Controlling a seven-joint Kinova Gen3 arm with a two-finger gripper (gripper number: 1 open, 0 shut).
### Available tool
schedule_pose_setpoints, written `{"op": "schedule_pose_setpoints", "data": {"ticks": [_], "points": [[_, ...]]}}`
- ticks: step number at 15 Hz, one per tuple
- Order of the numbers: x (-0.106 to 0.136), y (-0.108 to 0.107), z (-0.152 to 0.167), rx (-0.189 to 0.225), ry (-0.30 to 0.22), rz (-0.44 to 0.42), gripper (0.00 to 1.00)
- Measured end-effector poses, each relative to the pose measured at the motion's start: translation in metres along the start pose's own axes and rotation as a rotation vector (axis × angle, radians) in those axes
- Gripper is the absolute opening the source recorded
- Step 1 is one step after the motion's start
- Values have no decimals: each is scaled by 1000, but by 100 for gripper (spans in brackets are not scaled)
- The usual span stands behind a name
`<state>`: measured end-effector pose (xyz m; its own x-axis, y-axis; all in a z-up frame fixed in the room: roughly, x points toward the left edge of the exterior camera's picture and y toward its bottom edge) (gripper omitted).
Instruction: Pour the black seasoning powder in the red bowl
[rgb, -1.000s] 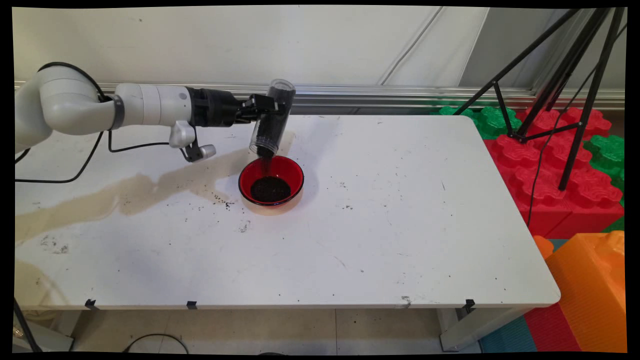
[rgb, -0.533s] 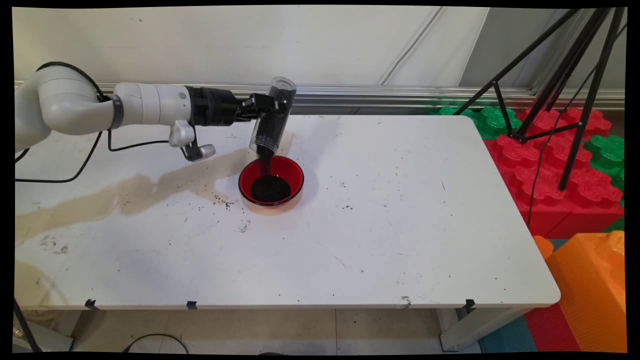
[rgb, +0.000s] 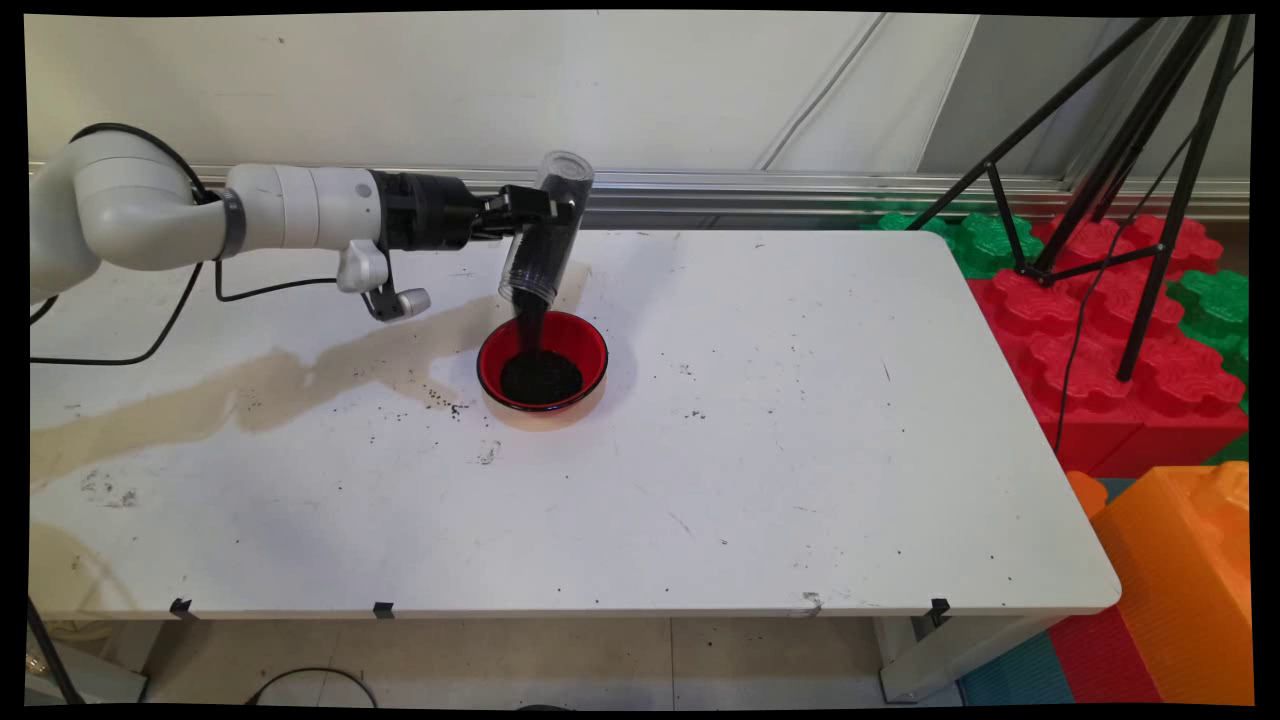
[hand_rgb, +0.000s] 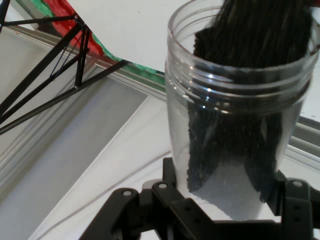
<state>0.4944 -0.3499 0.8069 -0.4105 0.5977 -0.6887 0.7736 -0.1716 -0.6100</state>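
Black and two-fingered, the gripper (rgb: 540, 205) is clamped on a clear plastic cylindrical jar (rgb: 543, 240), gripping it near its closed upper end. The jar is tipped well past level, its open threaded mouth pointing down and slightly left, just above the far rim of a round red bowl (rgb: 543, 362) on the white table (rgb: 800, 450). A thick stream of dark granules (rgb: 530, 325) runs from the jar's mouth into the bowl, where a dark heap covers the bottom. Some granules remain inside the jar, lying along its lower wall.

From the hand camera, the jar (hand_rgb: 240, 115) stands between the two black fingers (hand_rgb: 172, 190), its ribbed mouth at the top and the dark grains spread along one side of the clear wall.

On the table to the left of the bowl lies the arm's long tan shadow (rgb: 250, 385) with scattered dark specks near it. Off the table's right side stand a black tripod (rgb: 1120, 170), red and green foam blocks (rgb: 1100, 330), and an orange block (rgb: 1190, 570).
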Motion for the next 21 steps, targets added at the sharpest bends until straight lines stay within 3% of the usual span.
{"op": "schedule_pose_setpoints", "data": {"ticks": [21], "points": [[2, 0, -2, -3, -4, -4, 0]]}}
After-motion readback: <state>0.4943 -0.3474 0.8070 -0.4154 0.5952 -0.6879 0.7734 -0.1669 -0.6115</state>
